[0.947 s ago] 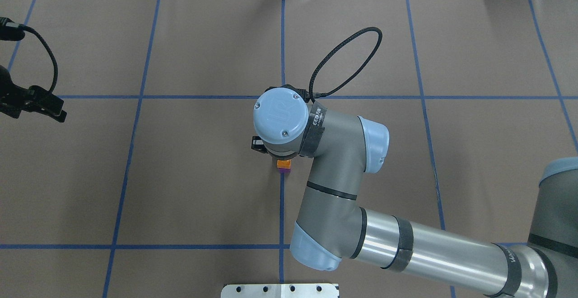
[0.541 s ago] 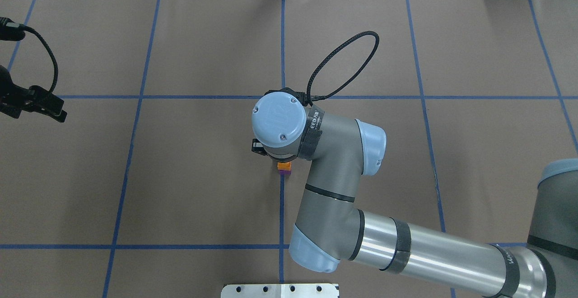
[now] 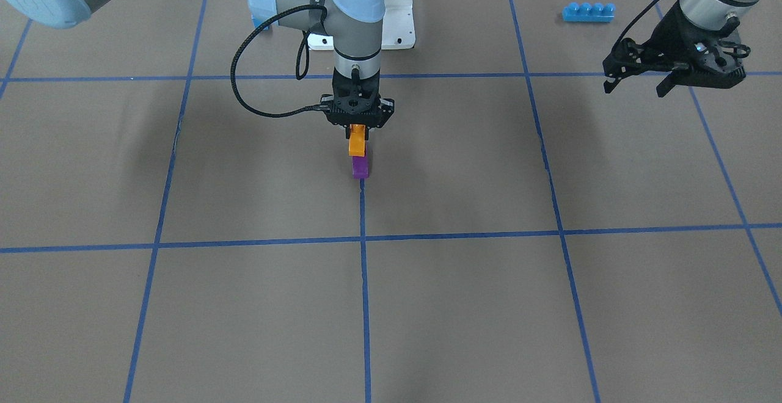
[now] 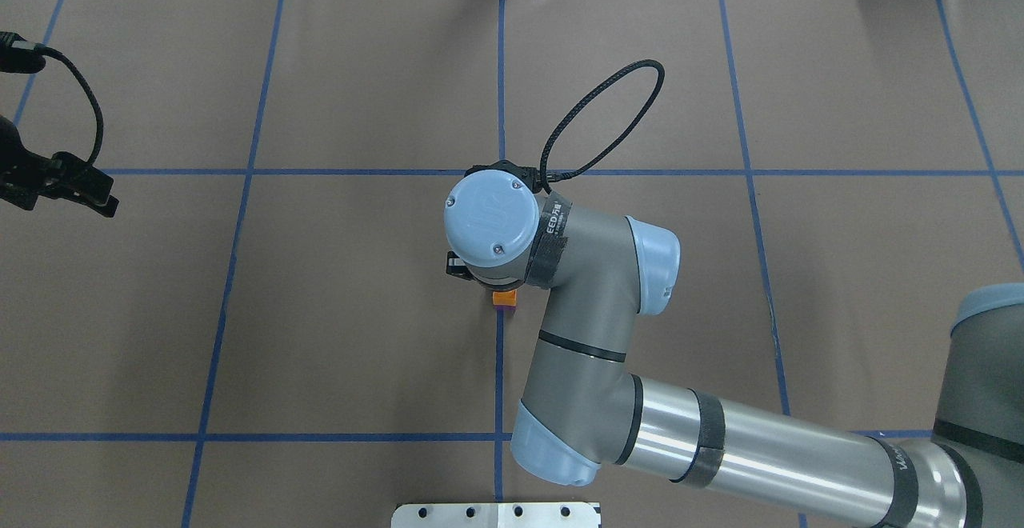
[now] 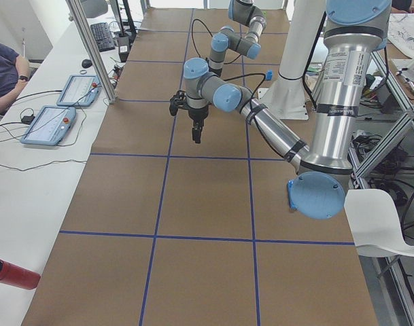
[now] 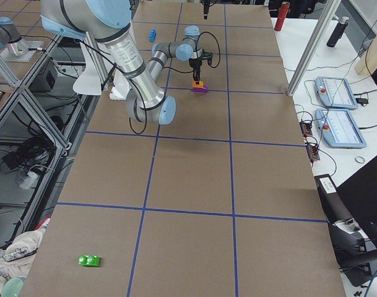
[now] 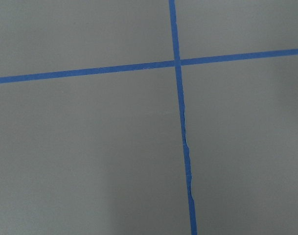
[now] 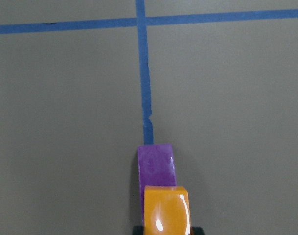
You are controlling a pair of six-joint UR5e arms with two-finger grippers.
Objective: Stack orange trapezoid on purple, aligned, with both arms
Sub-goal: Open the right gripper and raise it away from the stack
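grip of right tool (image 3: pixel 357 136) on orange trapezoid (image 3: pixel 356 146), over purple (image 3: pixel 360 168)

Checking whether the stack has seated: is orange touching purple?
Cannot tell. Front view shows orange right above purple, no clear gap or contact; wrist view overlaps them.

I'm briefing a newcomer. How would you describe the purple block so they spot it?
Follow the central blue tape line to the right arm's tool. The purple block sits on that line, just under the orange block the tool holds; it is the only purple piece.
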